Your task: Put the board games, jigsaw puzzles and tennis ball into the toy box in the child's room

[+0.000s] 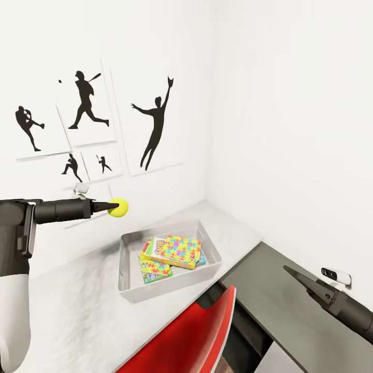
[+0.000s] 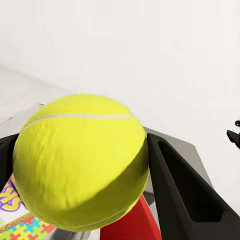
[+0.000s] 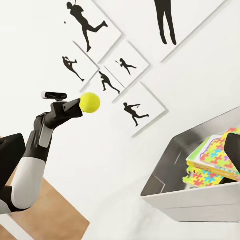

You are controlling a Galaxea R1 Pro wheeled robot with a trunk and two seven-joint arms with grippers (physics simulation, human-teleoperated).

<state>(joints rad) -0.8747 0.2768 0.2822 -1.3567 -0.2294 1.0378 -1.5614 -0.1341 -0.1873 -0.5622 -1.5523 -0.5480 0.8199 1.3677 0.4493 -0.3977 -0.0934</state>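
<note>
The tennis ball (image 1: 118,207) (image 2: 80,160) (image 3: 90,102) is a yellow-green ball held in the air by my left gripper (image 1: 115,207), whose fingers (image 2: 185,195) are shut on it. It hangs above the table (image 1: 72,305), just beyond the far left corner of the toy box (image 1: 124,274) (image 3: 170,200). In that light-grey bin lie two mosaic jigsaw puzzles (image 1: 180,249) (image 1: 154,269) (image 3: 220,152) over a green-edged printed box (image 1: 153,243). My right gripper (image 1: 291,273) hovers low at the right, open and empty, over the dark cabinet.
A red chair back (image 1: 202,331) stands against the table's front edge below the bin. A lower dark-grey cabinet (image 1: 290,316) runs along the right wall. Black baseball-player pictures (image 1: 85,101) hang on the wall behind.
</note>
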